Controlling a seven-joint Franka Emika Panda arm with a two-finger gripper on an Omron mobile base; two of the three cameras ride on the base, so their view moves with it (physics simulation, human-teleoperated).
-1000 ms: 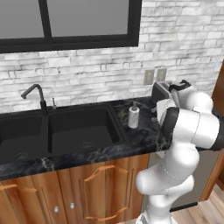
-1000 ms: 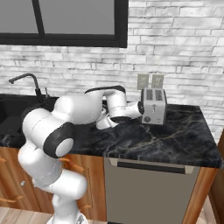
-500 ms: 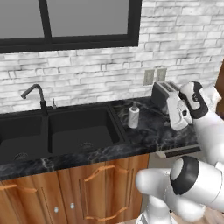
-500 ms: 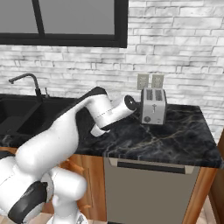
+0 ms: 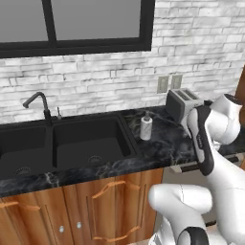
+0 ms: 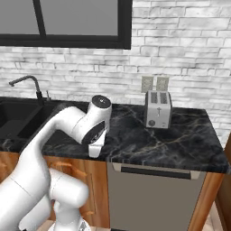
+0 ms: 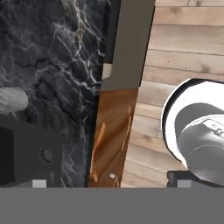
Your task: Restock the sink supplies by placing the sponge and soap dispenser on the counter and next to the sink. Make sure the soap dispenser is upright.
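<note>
The soap dispenser (image 5: 146, 127), a pale bottle with a dark pump top, stands upright on the black marble counter (image 5: 165, 143) just right of the sink (image 5: 72, 143). In the hand view it shows as a pale shape (image 7: 11, 99) at the left edge, beside the sink's basin (image 7: 26, 148). My gripper (image 7: 111, 184) looks straight down over the counter's front edge and is open, with nothing between its fingertips (image 7: 39, 183). My arm (image 6: 95, 122) bends over that front edge, right of the sink. The sponge is out of view.
A silver toaster (image 6: 158, 109) stands at the back of the counter below two wall outlets. The black gooseneck faucet (image 5: 39, 101) rises behind the sink. Below the counter are brown cabinet doors (image 5: 110, 206), a grey dishwasher front (image 6: 153, 198) and wooden floor (image 7: 183, 52).
My arm has swung back from the toaster and the soap dispenser toward the counter's front edge. The gripper stays open. The soap dispenser has not moved.
</note>
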